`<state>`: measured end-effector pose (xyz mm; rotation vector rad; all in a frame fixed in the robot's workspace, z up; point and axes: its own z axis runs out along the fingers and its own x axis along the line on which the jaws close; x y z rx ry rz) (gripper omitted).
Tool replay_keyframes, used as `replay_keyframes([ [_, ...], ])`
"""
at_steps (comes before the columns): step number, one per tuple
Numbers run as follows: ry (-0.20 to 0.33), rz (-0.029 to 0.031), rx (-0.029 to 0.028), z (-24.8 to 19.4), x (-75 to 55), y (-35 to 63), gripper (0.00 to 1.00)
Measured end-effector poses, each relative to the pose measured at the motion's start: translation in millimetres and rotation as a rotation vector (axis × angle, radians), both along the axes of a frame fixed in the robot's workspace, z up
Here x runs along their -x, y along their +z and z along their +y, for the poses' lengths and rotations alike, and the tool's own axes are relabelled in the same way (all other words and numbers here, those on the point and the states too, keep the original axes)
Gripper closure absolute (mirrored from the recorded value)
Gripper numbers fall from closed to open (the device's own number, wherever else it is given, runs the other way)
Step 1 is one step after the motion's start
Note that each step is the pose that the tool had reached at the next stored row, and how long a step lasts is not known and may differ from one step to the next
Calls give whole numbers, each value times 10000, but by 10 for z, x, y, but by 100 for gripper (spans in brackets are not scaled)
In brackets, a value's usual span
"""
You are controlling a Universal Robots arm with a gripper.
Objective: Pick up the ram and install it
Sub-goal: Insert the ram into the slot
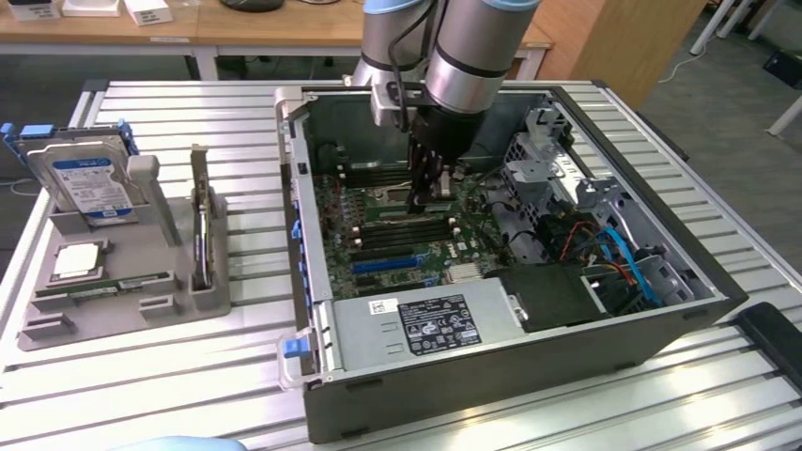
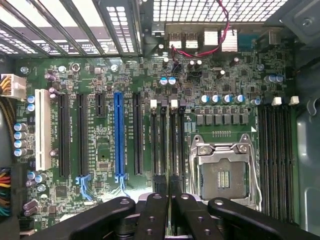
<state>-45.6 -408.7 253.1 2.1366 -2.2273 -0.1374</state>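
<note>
My gripper [image 1: 424, 193] reaches down inside the open computer case [image 1: 319, 282], low over the green motherboard [image 1: 376, 249]. In the wrist view its black fingers [image 2: 150, 215] are shut on the ram [image 2: 170, 189]. The ram shows there edge-on, as a thin strip between the pads. It hangs over the black memory slots [image 2: 159, 145] just beside the silver processor socket [image 2: 222, 170]. I cannot tell whether its lower edge touches a slot.
A grey tray [image 1: 126, 310] at the exterior view's left holds a hard drive [image 1: 90, 178], a square silver chip [image 1: 78, 258] and another green stick [image 1: 107, 285]. Case walls, a drive cage [image 1: 551, 160], blue cables [image 1: 626, 263] and the power supply [image 1: 426, 324] surround the gripper.
</note>
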Motion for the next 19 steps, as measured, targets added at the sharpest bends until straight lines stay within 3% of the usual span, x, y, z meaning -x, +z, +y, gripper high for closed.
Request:
replay_keyframes([
  [19,76,9,18,-3,-1,-46,87],
])
